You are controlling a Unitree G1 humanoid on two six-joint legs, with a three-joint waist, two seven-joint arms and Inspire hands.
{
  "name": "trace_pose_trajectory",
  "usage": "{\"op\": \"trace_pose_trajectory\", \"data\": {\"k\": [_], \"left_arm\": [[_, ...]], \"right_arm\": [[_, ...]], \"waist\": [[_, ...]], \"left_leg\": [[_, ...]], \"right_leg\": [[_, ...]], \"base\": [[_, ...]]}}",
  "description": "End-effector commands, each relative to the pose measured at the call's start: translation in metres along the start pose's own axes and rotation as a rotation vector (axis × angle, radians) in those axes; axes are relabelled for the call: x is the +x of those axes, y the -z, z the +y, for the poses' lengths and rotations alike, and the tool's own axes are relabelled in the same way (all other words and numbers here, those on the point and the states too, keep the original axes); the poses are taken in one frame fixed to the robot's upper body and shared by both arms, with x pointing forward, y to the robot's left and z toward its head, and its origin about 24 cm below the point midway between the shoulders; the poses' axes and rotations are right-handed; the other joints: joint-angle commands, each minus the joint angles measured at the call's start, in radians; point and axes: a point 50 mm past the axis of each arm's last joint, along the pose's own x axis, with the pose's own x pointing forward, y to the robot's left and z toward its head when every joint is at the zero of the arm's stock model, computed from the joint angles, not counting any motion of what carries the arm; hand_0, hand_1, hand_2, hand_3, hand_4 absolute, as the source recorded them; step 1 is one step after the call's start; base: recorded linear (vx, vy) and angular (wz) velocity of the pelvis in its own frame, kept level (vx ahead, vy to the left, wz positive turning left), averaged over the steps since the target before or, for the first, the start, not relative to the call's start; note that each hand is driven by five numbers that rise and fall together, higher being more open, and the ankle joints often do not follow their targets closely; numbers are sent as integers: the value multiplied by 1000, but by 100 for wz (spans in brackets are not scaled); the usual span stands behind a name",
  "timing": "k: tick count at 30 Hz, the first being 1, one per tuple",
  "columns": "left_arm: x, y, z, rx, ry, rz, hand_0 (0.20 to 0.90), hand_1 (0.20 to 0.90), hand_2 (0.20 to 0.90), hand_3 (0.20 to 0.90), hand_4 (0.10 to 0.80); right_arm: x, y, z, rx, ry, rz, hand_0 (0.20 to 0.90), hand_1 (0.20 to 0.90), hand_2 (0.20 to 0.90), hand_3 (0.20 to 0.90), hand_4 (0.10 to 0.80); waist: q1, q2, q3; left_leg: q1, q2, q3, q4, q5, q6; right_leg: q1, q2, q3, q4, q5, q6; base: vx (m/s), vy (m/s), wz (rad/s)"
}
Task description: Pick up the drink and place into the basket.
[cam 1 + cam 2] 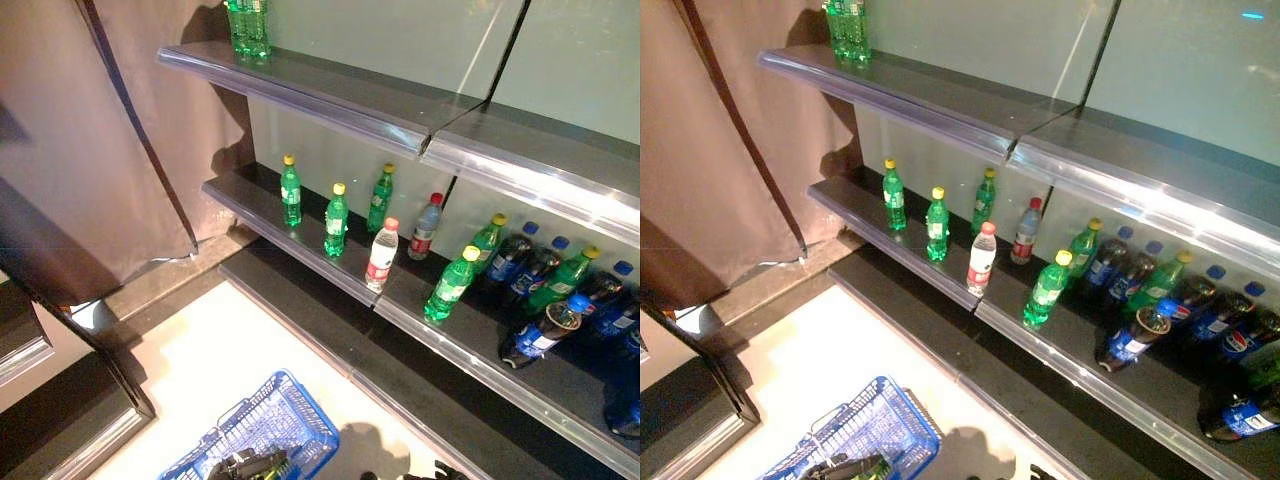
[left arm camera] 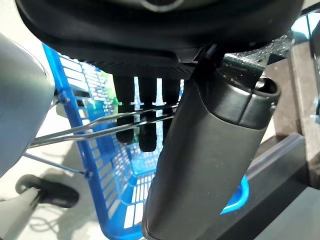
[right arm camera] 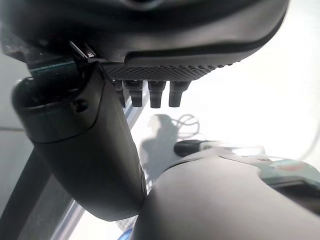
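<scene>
I see the drinks on the middle shelf (image 1: 330, 262): green bottles (image 1: 337, 220) with yellow caps stand in a loose row, a clear bottle (image 1: 381, 254) with a pale red cap stands near the shelf's front edge, another red-capped bottle (image 1: 426, 227) stands behind it, and dark cola bottles (image 1: 543, 333) crowd the right end. More green bottles (image 1: 247, 27) stand on the top shelf (image 1: 330, 92). The blue basket (image 1: 285, 420) sits low at the bottom of my head view; something green and dark shows inside it, though I cannot tell what it is. My left hand (image 2: 210, 165) hangs at the basket, its fingers (image 2: 145, 130) hooked over the thin wire handle (image 2: 100, 127). My right hand (image 3: 85, 155) hangs over pale floor with its fingers open and nothing in them. A brown curtain (image 1: 90, 140) hangs left of the shelves.
</scene>
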Motion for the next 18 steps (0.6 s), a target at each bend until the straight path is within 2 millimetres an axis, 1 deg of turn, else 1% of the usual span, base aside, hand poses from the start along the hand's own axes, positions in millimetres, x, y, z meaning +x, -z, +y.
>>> {"op": "trace_pose_trajectory", "data": {"k": [1,2,3,4,7,8,9,10,11,12,13,14,15,16,17,18], "left_arm": [[1,-16,15,139,-45,-89,300,300,300,200,100],[1,-17,15,142,-42,-90,300,300,300,200,100],[1,-18,15,145,-41,-92,300,300,300,200,100],[1,-19,15,149,-39,-96,300,300,300,200,100],[0,-20,17,156,-41,-99,300,300,300,200,100],[-1,-20,17,156,-43,-100,300,300,300,200,100],[-2,-18,19,156,-45,-102,300,300,300,200,100],[-3,-18,19,155,-45,-102,300,300,300,200,100],[-3,-17,21,154,-46,-102,300,300,300,200,100],[-4,-15,22,152,-47,-102,300,300,300,200,100],[-5,-14,22,150,-48,-101,300,300,300,200,100],[-5,-12,23,147,-49,-102,300,300,300,200,100],[-5,-12,22,146,-49,-101,300,300,300,200,100],[-6,-10,22,143,-50,-100,300,300,300,200,100],[-6,-10,22,142,-50,-99,300,300,300,200,100],[-7,-8,23,136,-50,-98,300,300,300,200,100]], "right_arm": [[5,-48,8,-71,-22,-225,900,900,900,900,800],[4,-67,9,-91,-29,-309,900,900,900,900,800],[3,-77,10,-94,-34,-346,900,900,900,900,800],[0,-94,12,-97,-41,-426,900,900,900,900,800],[-15,-137,17,-103,-55,-603,900,900,900,900,800],[-24,-151,19,-105,-60,-661,900,900,900,900,800],[-41,-174,20,-117,-59,-791,900,900,900,900,800],[-44,-176,19,-117,-57,-811,900,900,900,900,800],[-51,-186,16,-112,-54,-856,900,900,900,900,800],[-63,-198,12,-105,-40,-956,900,900,900,900,800],[-72,-208,9,-110,-28,-1013,900,900,900,900,800],[-86,-221,5,-119,-3,-1119,900,900,900,900,800],[-89,-223,4,-119,-2,-1127,900,900,900,900,800],[-107,-237,-4,-100,33,-1239,900,900,900,900,800],[-111,-240,-6,-95,37,-1252,900,900,900,900,800],[-129,-251,-14,-82,103,-1367,900,900,900,900,800]], "waist": [[10,-7,27],[13,-8,26],[14,-8,27],[16,-10,27],[13,-14,26],[10,-15,26],[3,-16,26],[2,-16,25],[0,-16,25],[-5,-15,24],[-7,-15,24],[-12,-13,23],[-12,-13,23],[-17,-11,23],[-18,-10,22],[-24,-7,21]], "left_leg": [[-78,-44,-32,-3,53,51],[-77,-44,-34,-3,53,51],[-77,-44,-34,-3,53,51],[-77,-45,-35,-3,53,51],[-77,-44,-36,-3,53,52],[-77,-44,-35,-3,53,52],[-78,-44,-34,-3,52,53],[-78,-44,-33,-3,52,53],[-78,-43,-32,-3,52,53],[-78,-42,-30,-3,52,53],[-77,-42,-29,-3,51,54],[-77,-41,-27,-3,50,54],[-77,-41,-26,-3,50,54],[-77,-40,-23,-3,49,55],[-77,-39,-22,-3,49,55],[-76,-36,-17,-3,47,54]], "right_leg": [[67,-34,-5,-2,-31,30],[69,-34,-8,-2,-31,29],[69,-35,-9,-2,-31,29],[70,-36,-12,-2,-31,29],[69,-37,-14,-2,-30,30],[69,-37,-14,-2,-30,30],[67,-37,-12,-2,-29,31],[66,-37,-12,-2,-29,31],[66,-37,-10,-2,-30,31],[64,-37,-7,-2,-30,32],[64,-37,-5,-2,-30,32],[62,-37,-2,-2,-31,33],[62,-37,-1,-2,-31,33],[60,-37,3,-2,-31,34],[60,-37,4,-2,-32,34],[59,-38,8,-2,-32,35]], "base": [[0,0,0],[0,0,0],[0,0,0],[0,0,0],[0,0,0],[0,0,0],[0,0,0],[0,0,0],[0,0,0],[0,0,0],[0,0,0],[0,0,0],[0,0,0],[0,0,0],[0,0,0],[0,0,0]]}}
